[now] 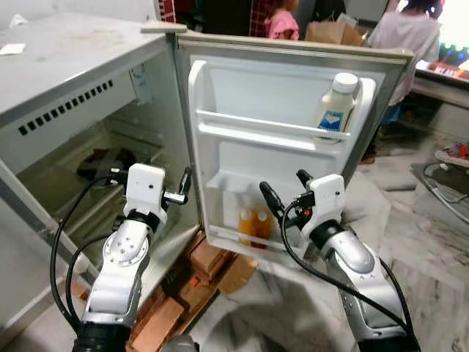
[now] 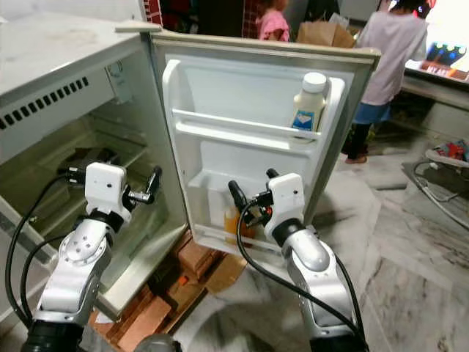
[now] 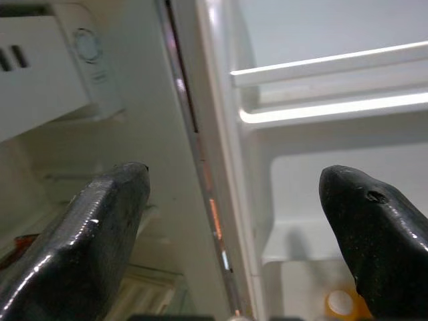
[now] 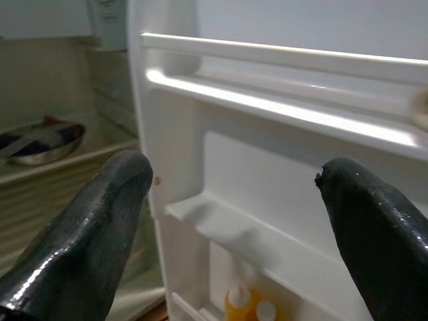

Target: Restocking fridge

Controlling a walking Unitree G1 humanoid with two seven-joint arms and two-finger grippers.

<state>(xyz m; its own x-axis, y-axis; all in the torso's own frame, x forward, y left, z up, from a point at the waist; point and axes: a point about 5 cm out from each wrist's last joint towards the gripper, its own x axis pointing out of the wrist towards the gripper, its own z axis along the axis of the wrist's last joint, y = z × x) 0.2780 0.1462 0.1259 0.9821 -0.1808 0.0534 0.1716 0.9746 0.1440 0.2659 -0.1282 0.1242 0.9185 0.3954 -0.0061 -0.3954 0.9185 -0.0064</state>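
The small fridge (image 1: 66, 81) stands open, its door (image 1: 286, 139) swung wide toward me. A white bottle with a blue label (image 1: 337, 103) stands in the door's upper rack. Two orange bottles (image 1: 254, 224) sit in the bottom door rack, and their caps (image 4: 251, 309) are visible in the right wrist view. My left gripper (image 1: 149, 176) is open and empty, raised near the hinge edge between cabinet and door. My right gripper (image 1: 286, 187) is also open and empty, held just in front of the lower door shelves. A dark dish (image 4: 40, 137) lies on an inner shelf.
Bricks and wooden blocks (image 1: 183, 293) prop the fridge off the floor. Two people (image 1: 282, 22) (image 1: 410, 37) stand behind the door beside a paper bag (image 1: 333, 33). Cables (image 1: 440, 183) lie on the marble floor at the right.
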